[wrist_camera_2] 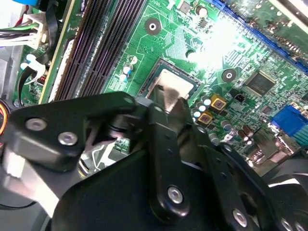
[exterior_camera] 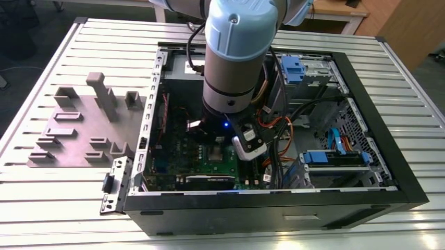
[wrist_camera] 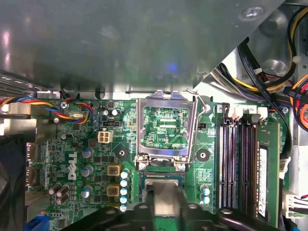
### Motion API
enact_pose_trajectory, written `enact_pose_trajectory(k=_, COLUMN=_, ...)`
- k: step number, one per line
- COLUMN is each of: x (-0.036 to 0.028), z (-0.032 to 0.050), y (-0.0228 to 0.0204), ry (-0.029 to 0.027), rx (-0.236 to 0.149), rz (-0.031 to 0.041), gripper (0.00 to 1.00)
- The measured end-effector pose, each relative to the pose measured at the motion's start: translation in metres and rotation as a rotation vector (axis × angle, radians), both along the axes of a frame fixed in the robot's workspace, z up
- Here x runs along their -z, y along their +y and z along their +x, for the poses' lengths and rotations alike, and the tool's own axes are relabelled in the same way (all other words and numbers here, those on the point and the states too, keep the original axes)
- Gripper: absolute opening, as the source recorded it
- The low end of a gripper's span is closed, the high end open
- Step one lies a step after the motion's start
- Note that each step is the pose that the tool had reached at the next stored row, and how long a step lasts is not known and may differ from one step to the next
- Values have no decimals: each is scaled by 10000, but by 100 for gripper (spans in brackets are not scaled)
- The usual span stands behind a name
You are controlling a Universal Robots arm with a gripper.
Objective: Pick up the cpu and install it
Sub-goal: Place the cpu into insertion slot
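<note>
A green motherboard (wrist_camera: 72, 159) is housed in the open computer case (exterior_camera: 278, 211) on the desk (exterior_camera: 62, 208). The silvery-grey square cpu (wrist_camera_2: 179, 82) is seen within a dark socket frame, right at the pincer (wrist_camera_2: 171, 106); it is not clasped.

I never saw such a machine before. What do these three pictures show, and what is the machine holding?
The thick grey-and-blue tube is a robot arm. It reaches into an open computer case lying on a slatted metal table; a grey fixture plate lies on the table at the exterior view's left. That exterior view comes from a camera off the arm. Both wrist views come from cameras riding on the arm, looking at the green motherboard. The black parts there are the gripper, the arm's hand. At its tip is the cpu, a small silvery square that appears to lie in its socket. The metal socket bracket beside it stands open. The gripper is not clamping the cpu.
</note>
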State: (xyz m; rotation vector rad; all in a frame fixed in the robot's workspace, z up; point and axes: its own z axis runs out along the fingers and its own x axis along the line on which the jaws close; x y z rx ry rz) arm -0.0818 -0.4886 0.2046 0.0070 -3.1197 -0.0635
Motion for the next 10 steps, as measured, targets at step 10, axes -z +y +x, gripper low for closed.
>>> enact_pose_trajectory(k=10, x=-1, z=0, y=0, ry=0, rx=0, rz=0, gripper=11)
